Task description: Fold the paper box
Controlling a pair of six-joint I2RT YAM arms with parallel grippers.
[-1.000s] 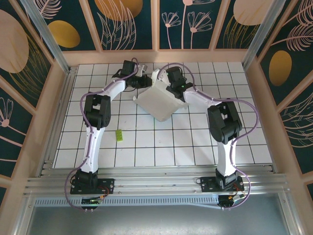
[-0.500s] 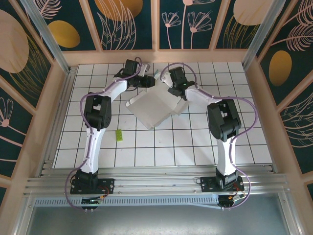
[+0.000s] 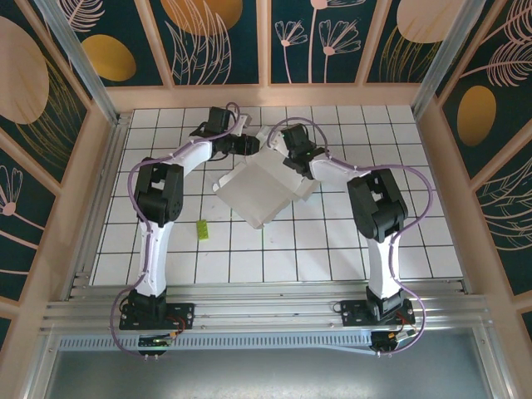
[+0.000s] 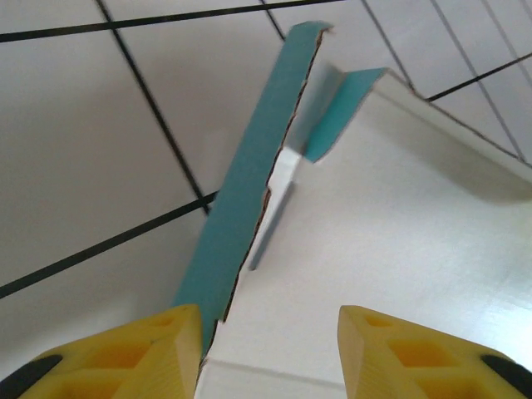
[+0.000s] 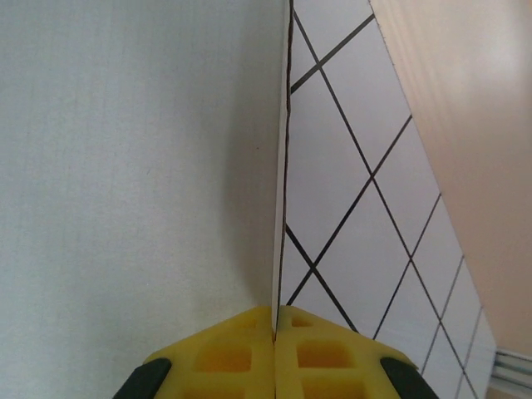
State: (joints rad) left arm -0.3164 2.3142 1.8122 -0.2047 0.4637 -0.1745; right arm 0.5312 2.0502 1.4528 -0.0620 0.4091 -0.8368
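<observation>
Status: folding under way, not finished. Top view: the paper box (image 3: pixel 262 193) lies opened out, whitish-grey face up, on the table (image 3: pixel 349 249) toward the middle of its far edge and set cornerwise to the tile lines. Both arms reach to its far side, with the left gripper (image 3: pixel 248 145) at the card's far-left corner and the right gripper (image 3: pixel 296 160) at its far-right edge. A small yellow-green scrap (image 3: pixel 202 229) sits well apart, nearer the left arm; leave it alone. Left wrist view: your left gripper (image 4: pixel 270 332) has its fingers apart, with the pale panel of the paper box (image 4: pixel 416 216) beyond and between them. A cyan-teal flap (image 4: pixel 249 183) stands up just beside the left finger, and nothing is clamped there. Right wrist view: your right gripper (image 5: pixel 274 314) has its fingers together, pinched on the thin edge of the card (image 5: pixel 133 150), pale face on one side and tiles on the other. Judgement: the step in hand is turning up and creasing the far flaps while the right pinch anchors the sheet. The next move calls for a steady right hold and the left fingers brought onto the standing flap to press it over along its crease. The card is thin, so pushing off the crease could buckle or slide it.
</observation>
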